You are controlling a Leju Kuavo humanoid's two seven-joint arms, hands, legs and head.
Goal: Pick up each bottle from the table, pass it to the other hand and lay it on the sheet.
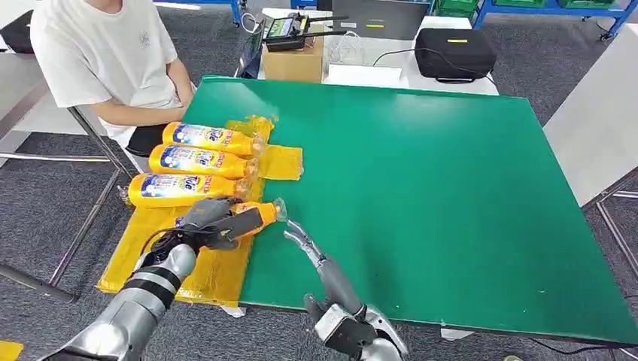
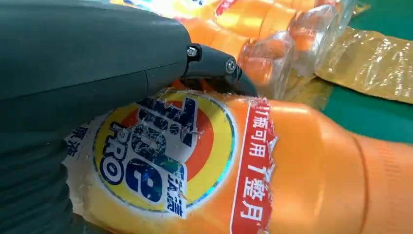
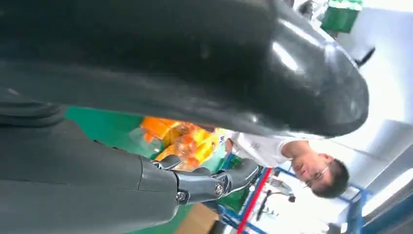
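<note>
At the far left of my head view a person in a white T-shirt [image 1: 98, 53] sits beside the bench. Next I see the crinkled yellow plastic sheet [image 1: 154, 241] spread along the left edge of the green-topped bench [image 1: 421, 195]. Three orange-yellow detergent bottles with blue and white labels lie on it side by side, caps pointing right: the far bottle [image 1: 211, 138], the middle bottle [image 1: 197, 160] and the near bottle [image 1: 184, 188], each close against its neighbour.

Just in front of them, my left robot hand [image 1: 211, 220] is wrapped around a fourth orange detergent bottle [image 1: 252, 218], fingers closed over its body, with the clear cap end sticking out to the right at the sheet's edge. In the left wrist view a grey finger curls over the bottle's far side beside the round label, and I cannot tell whether the bottle rests on the sheet or is just above it.

To the right, my right robot hand [image 1: 305, 244] is stretched out over the green surface with fingers extended and apart, holding nothing; its fingertips are well above the held bottle's cap, not touching.

Beyond the bench stand a brown cardboard box [image 1: 292, 62] and a black case [image 1: 454, 53].
</note>
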